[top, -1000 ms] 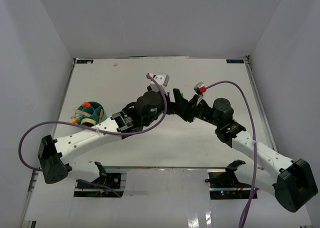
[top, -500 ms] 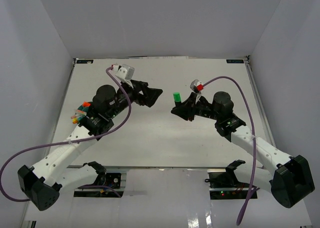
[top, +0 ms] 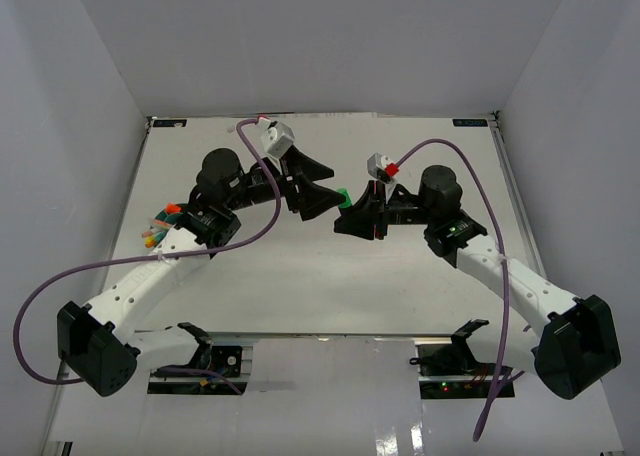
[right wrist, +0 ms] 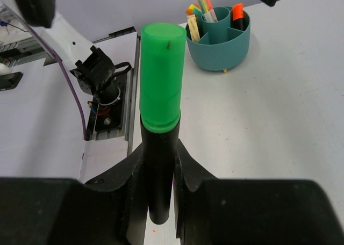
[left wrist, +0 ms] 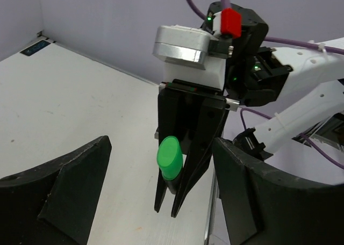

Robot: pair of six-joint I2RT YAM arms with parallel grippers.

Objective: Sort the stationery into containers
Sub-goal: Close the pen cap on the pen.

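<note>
Reads like a mid-air handover to me. The left gripper (top: 322, 183) is spread wide with nothing in it, its mouth facing the short black marker with the green cap (left wrist: 170, 158). The marker hangs just in front of it, above the middle of the white table (top: 300, 296). The right gripper (left wrist: 166, 204) is clamped on the marker's black barrel, with the cap poking out free.

I'd slide the left fingers over the capped end, square to the barrel, close firmly, and only then let the right one go (the cap looks like slick plastic, so I'd bite near where it meets the barrel).

Pose-wise, the left arm (top: 150, 276) reaches up and rightward, covering most of the round teal plastic divided tub (right wrist: 217, 49) at the table's left. The right arm (top: 500, 276) stretches leftward to meet it.
</note>
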